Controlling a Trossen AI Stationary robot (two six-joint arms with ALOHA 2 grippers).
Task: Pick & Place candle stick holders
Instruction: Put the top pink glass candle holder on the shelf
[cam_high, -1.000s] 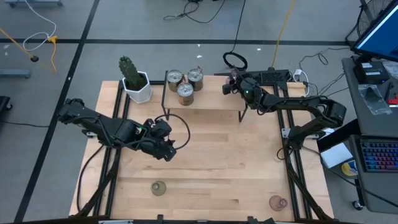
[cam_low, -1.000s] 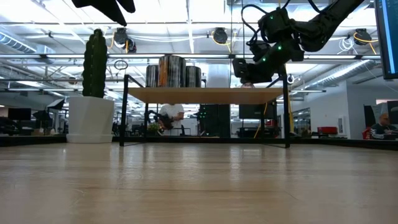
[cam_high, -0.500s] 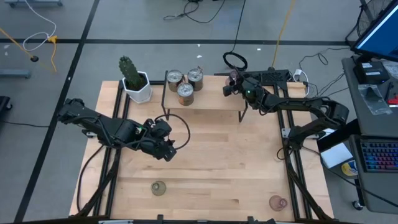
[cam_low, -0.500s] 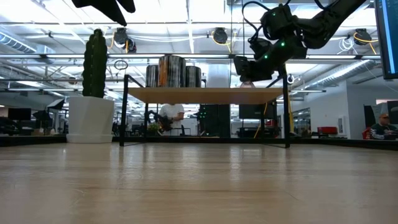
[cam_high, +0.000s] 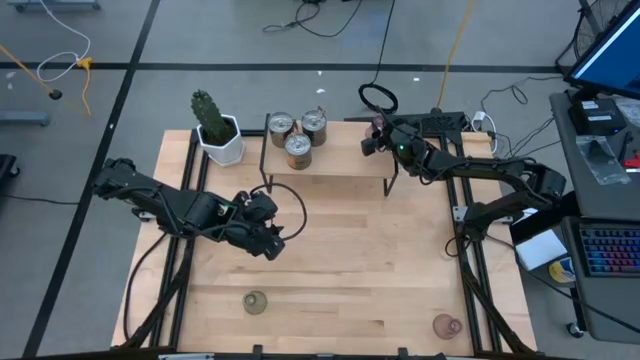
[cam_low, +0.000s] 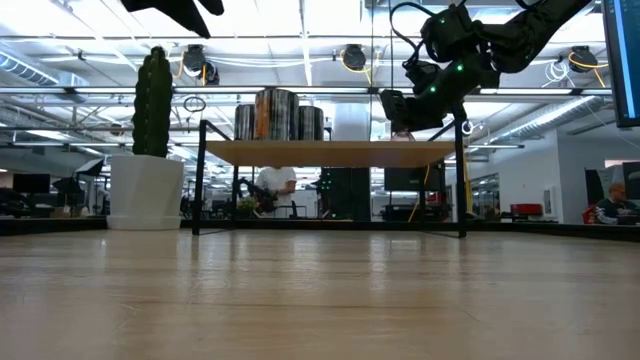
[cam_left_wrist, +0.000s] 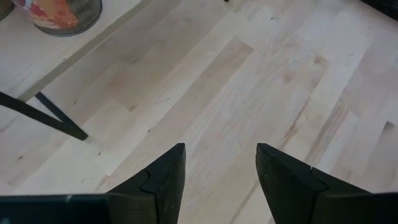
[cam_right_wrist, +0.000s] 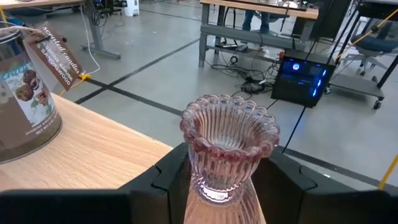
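Right hand (cam_right_wrist: 217, 180) grips pink glass holder (cam_right_wrist: 228, 146), upright, over far right end of small shelf (cam_high: 340, 165). 3 tin cans (cam_high: 298, 135) at shelf's left end. Left hand (cam_left_wrist: 217, 171) released, empty, over bench (cam_high: 350, 260) mid-left. Olive holder (cam_high: 255, 301) & 2nd pink holder (cam_high: 446, 324) near bench's front edge.

Our right arm stretches toward the table's far edge, its right gripper (cam_high: 372, 140) raised, fingers (cam_right_wrist: 168, 177) clamped on a pink glass holder (cam_right_wrist: 227, 146). Our left gripper (cam_high: 272, 240) hovers mid-table, jaws apart, empty.
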